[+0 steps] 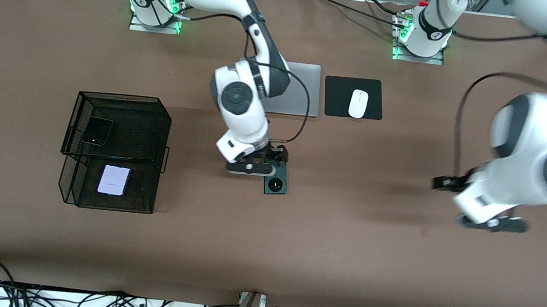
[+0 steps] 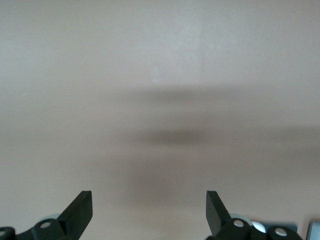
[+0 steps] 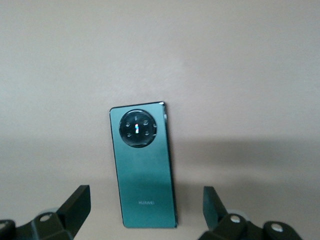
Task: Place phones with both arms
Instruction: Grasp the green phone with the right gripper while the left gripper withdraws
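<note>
The dark green phone (image 1: 275, 184) lies flat on the brown table near its middle, camera ring up; in the right wrist view (image 3: 144, 165) it lies between my fingers. My right gripper (image 1: 264, 170) (image 3: 145, 207) is open well above it, its jaws not yet down at the phone's sides. The black phone (image 1: 97, 131) lies on the upper tier of a black wire basket (image 1: 163, 128), and the pale lilac phone (image 1: 114, 180) lies on its lower tier. My left gripper (image 1: 492, 223) (image 2: 149, 207) is open and empty over bare table toward the left arm's end.
A silver laptop (image 1: 302, 88) lies beside the right arm's forearm, farther from the front camera than the green phone. A white mouse (image 1: 358, 103) sits on a black pad (image 1: 339, 97) next to it. Cables run along the table's front edge.
</note>
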Controlling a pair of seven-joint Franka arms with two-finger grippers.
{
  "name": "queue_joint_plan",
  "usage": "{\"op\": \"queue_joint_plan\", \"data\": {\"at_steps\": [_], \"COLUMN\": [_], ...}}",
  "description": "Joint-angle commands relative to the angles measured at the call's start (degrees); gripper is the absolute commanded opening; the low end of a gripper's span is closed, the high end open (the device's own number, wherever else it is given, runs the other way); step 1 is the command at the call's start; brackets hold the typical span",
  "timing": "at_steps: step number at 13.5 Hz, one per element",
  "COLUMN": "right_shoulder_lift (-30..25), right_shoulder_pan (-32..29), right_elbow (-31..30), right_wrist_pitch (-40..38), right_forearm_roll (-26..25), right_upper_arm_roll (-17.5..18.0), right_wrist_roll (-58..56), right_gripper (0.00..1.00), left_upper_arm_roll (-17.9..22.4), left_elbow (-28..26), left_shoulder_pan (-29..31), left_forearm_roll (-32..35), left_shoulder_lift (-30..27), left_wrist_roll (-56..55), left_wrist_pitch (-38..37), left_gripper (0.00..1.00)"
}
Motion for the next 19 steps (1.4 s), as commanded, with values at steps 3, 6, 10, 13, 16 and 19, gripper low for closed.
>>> {"op": "queue_joint_plan", "data": {"at_steps": [3,6,10,13,16,19], "right_shoulder_lift": [3.6,5.8,6.0,6.5,7.7,8.0], "right_shoulder_pan": [1.9,2.7,3.4,3.5,3.6,3.6], "right_elbow": [0.3,0.2,-0.4,-0.5,-0.6,-0.6], "right_wrist_pitch": [5.1,8.6,9.0,9.1,11.5,11.9], "right_forearm_roll": [-3.1,-3.7,-8.6,-8.6,-9.5,-11.3], "right_upper_arm_roll": [1.0,1.1,1.3,2.4,2.4,2.4], "right_wrist_roll": [0.5,0.2,-0.2,-0.2,-0.3,-0.3], "right_gripper": [0.99,0.99,0.99,0.99,1.0,1.0], "left_upper_arm_roll": [-0.9,-0.9,-1.3,-0.8,-0.9,-0.8], "left_elbow": [-5.7,-10.1,-15.6,-15.1,-14.4,-13.6], "left_shoulder_pan": [2.9,4.1,4.2,5.1,6.5,6.7], "left_forearm_roll": [1.1,1.1,1.1,1.3,0.8,0.1], "left_shoulder_lift": [-11.2,-18.2,-25.4,-25.2,-24.7,-24.3], "left_wrist_roll": [10.4,12.3,14.1,15.2,14.7,14.7], "left_wrist_pitch": [-5.5,-6.1,-6.3,-6.1,-5.6,-5.7], "left_gripper": [1.0,1.0,1.0,1.0,1.0,1.0]}}
